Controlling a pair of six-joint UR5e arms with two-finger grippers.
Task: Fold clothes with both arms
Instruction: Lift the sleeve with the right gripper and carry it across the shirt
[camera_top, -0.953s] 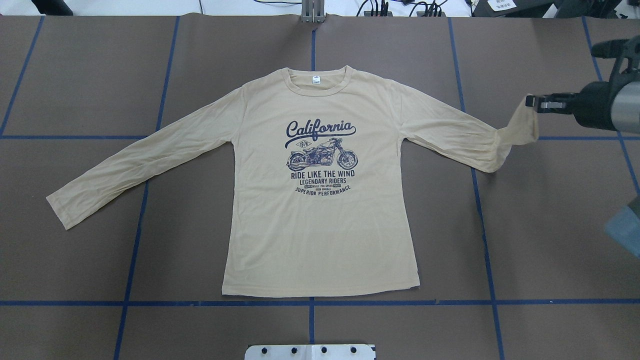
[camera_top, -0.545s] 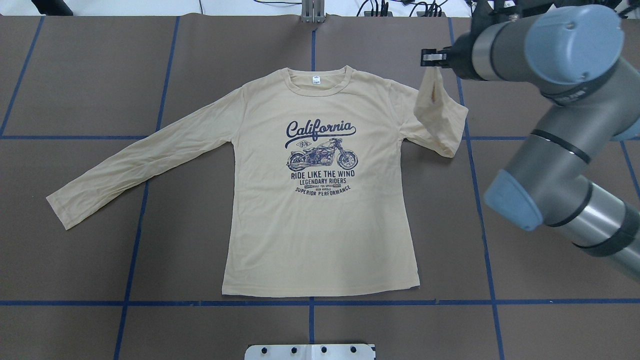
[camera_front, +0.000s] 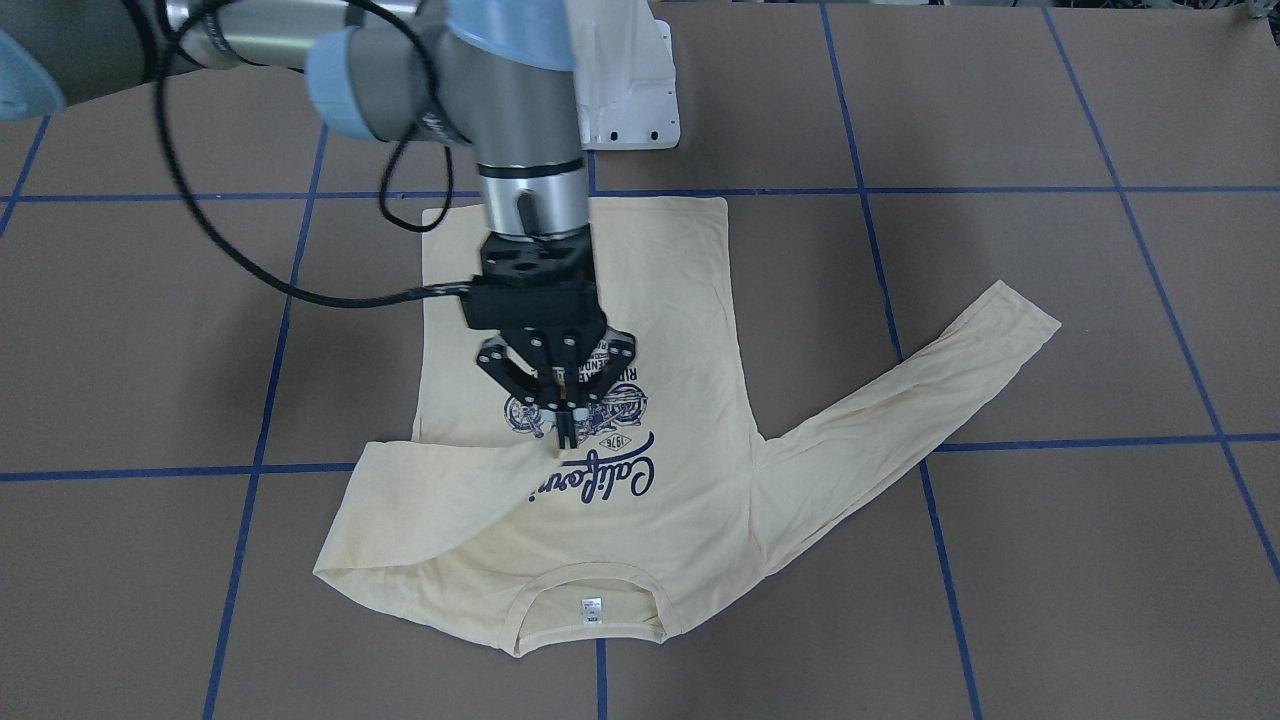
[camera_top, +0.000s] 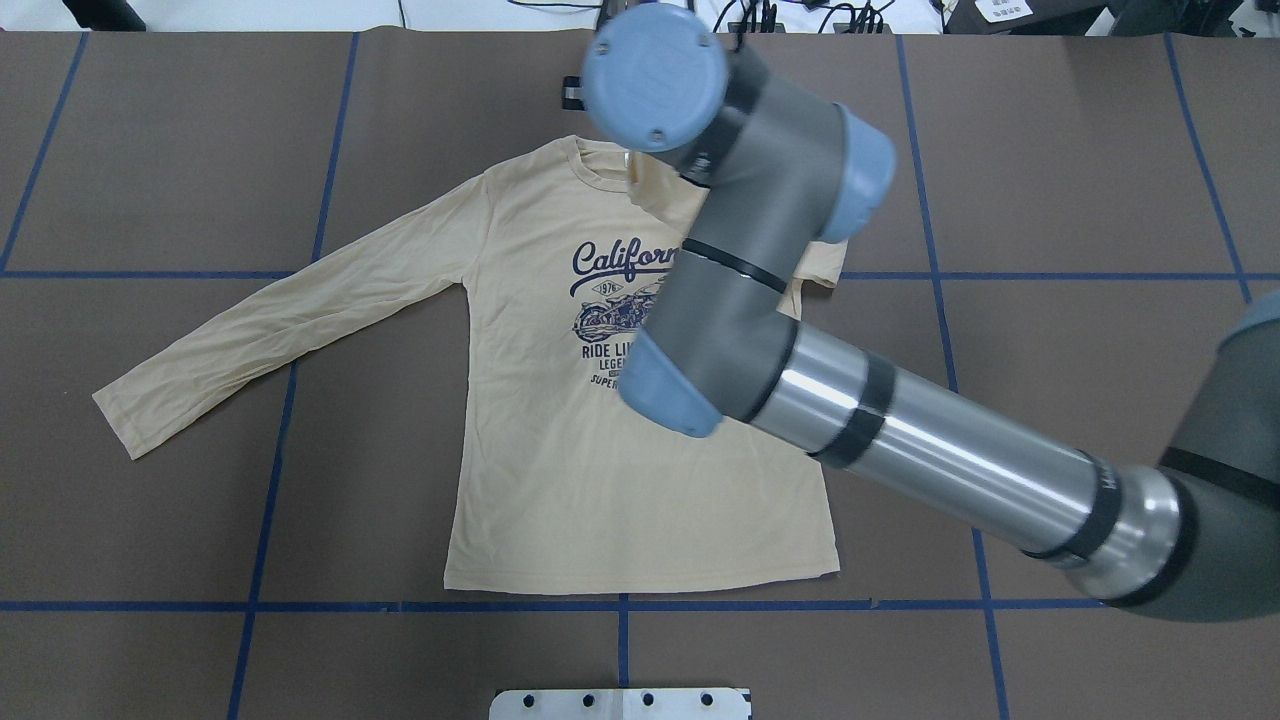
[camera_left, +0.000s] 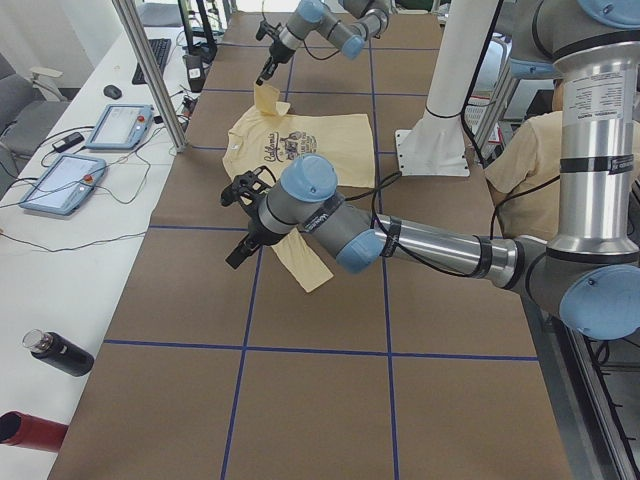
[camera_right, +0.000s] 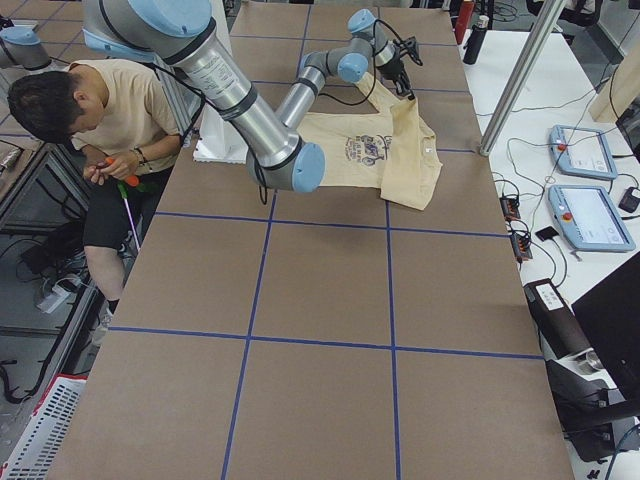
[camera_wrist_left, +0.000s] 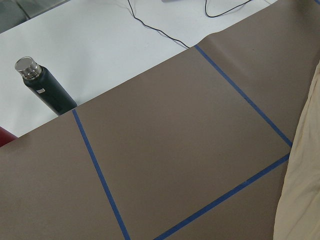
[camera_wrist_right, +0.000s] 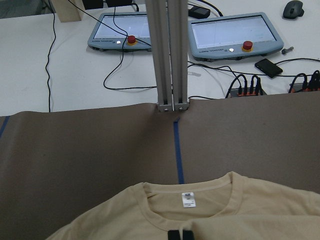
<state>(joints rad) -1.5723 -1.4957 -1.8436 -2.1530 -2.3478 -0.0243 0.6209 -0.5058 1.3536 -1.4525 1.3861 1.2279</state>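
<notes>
Overhead, right pincer (camera_front: 563, 428) tight on shirt sleeve (camera_front: 440, 490), mostly hidden behind its arm (camera_top: 900, 440); left pincer (camera_left: 238, 252) unreadable.

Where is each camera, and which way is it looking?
Front-facing: across the table, facing the base; right gripper pinches the shirt.
Overhead: behind the base, looking down; right arm crosses the shirt.
Exterior left: table's left end; left arm near.
Exterior right: opposite end; right arm near.
Left wrist: table and bottle; no arm parts.
Right wrist: looks at the collar; fingertips show.
Shared: front-facing and overhead both see the print.
</notes>
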